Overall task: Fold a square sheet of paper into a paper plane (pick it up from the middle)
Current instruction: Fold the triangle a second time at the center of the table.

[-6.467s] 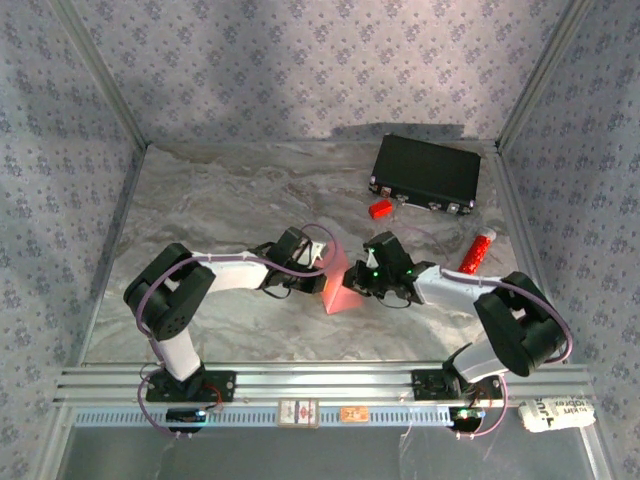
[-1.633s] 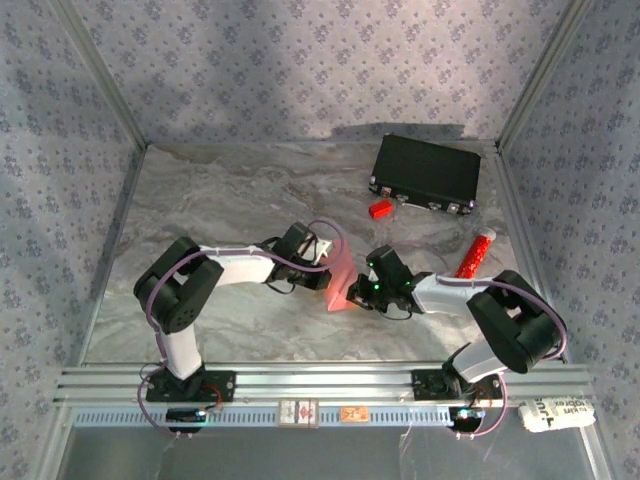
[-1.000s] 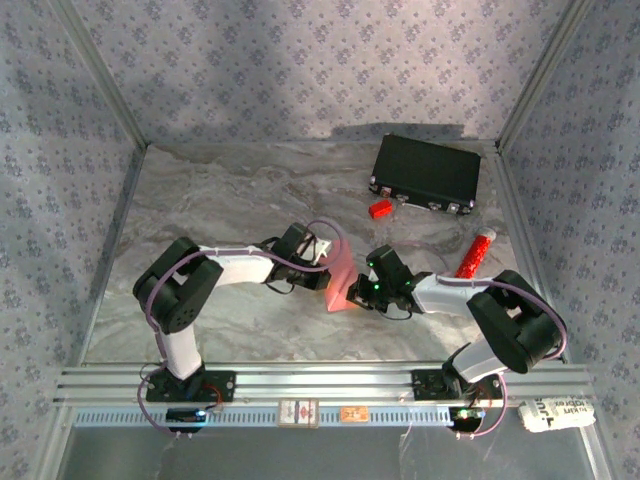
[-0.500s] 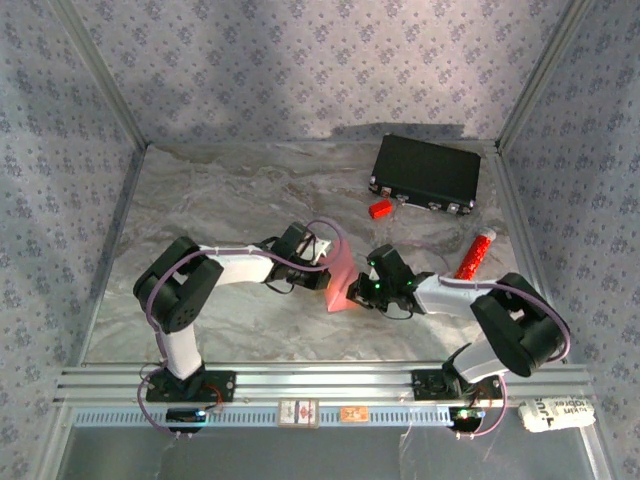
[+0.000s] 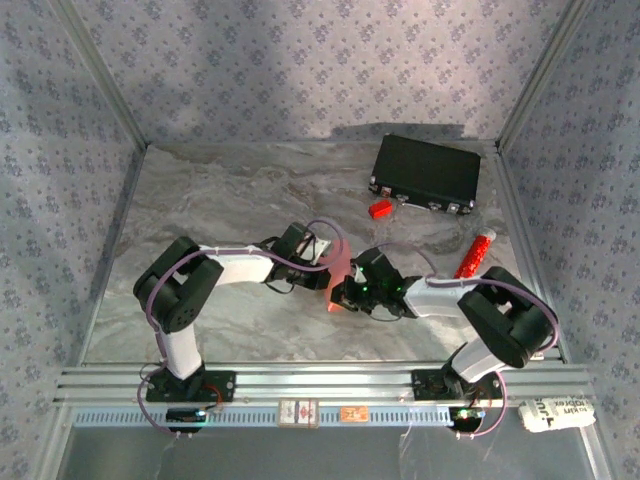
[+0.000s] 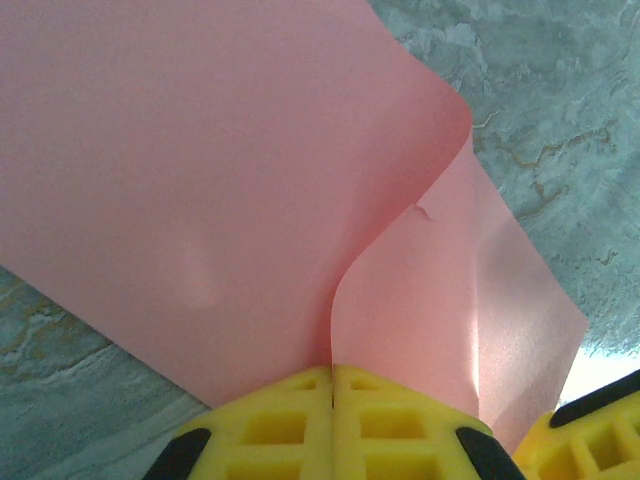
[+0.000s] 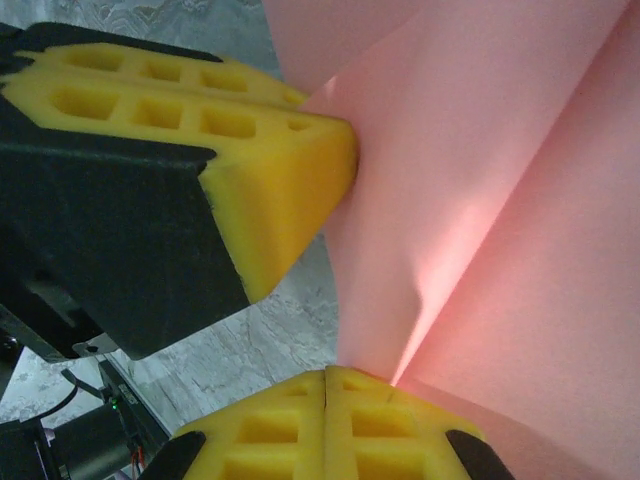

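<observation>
A grey marble-patterned table lies under both arms, which meet near its middle. A black rectangular hard case lies flat on the table, well beyond the right gripper and off to its right.

The thin salmon-pink paper sheet stands up between the two grippers, off the flat and bent into a soft curve, with one flap curling forward from the pinch point and a small nick at its folded edge. In the top view its lower edge seems to touch the table, though the arms hide too much of it to be sure.

The left gripper has its yellow foam pads pressed together on the sheet's edge, with the paper rising straight out of the seam between them. The right gripper is shut against the sheet, its pads closed beside a crease from the opposite side. In the right wrist view one of the left gripper's pads sits just above and to the left of the right gripper, touching the paper.

A red-and-white tube lies to the right of the right gripper, apart from it. A small red block sits beyond the right gripper, just in front of the case
</observation>
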Controlling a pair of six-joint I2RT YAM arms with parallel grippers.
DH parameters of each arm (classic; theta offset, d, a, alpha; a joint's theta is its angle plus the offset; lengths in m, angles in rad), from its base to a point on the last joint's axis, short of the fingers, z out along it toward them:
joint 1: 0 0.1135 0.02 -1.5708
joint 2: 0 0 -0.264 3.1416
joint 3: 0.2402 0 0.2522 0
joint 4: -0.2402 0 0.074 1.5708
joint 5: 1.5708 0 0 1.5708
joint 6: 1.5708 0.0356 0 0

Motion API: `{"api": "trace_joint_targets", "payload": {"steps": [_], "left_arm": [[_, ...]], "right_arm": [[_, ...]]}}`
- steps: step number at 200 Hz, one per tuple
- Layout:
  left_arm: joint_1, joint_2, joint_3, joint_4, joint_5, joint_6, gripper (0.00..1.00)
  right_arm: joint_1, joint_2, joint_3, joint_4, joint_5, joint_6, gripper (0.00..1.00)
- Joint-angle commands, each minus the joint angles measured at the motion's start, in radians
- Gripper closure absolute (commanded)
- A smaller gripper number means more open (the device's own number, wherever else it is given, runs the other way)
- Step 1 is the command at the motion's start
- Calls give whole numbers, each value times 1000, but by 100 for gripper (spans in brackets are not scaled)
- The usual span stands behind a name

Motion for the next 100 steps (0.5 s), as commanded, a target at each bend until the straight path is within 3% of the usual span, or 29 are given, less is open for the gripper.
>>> {"api": "trace_joint_targets", "payload": {"steps": [1,100], "left_arm": [[3,30,9,-25,12,1,100],[2,34,13,-32,16,4,100]], "right_arm": [[12,29,39,36,-17,17,96],[19,94,-27,96,-20,49,96]]}}
